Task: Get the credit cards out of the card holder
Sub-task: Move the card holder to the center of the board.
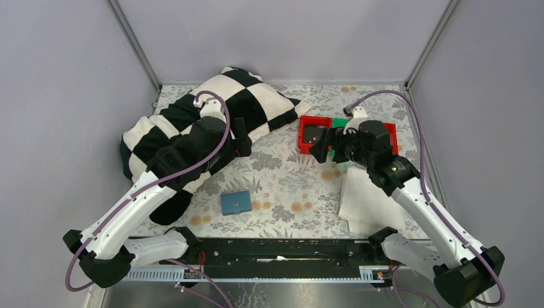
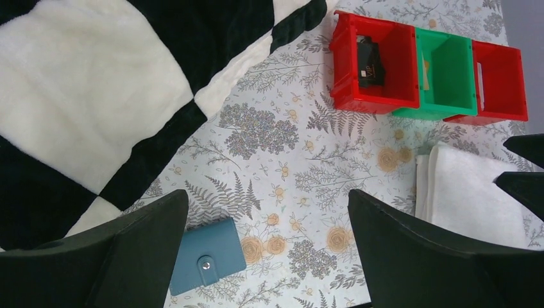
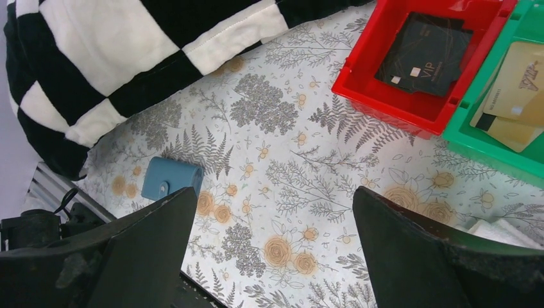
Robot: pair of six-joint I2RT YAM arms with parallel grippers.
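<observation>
The teal-blue card holder (image 1: 236, 202) lies snapped shut on the floral tablecloth, near the front edge between the arms; whatever credit cards it holds are hidden. My left gripper (image 1: 240, 142) hangs open above the cloth beside the checkered pillow, well behind the holder. In the left wrist view the card holder (image 2: 208, 256) sits by the left finger, well in front of the open left gripper (image 2: 268, 192). My right gripper (image 1: 324, 149) is open and empty over the bins' front edge. The right wrist view has the card holder (image 3: 170, 178) far off, beyond the open right gripper (image 3: 274, 190).
A red bin (image 2: 343, 70) holds a black card (image 3: 426, 54); the green bin (image 2: 452, 70) beside it holds gold cards (image 3: 513, 90); another red bin (image 2: 500, 70) follows. A black-and-white checkered pillow (image 1: 212, 109) fills the back left. A folded white cloth (image 1: 369, 202) lies front right.
</observation>
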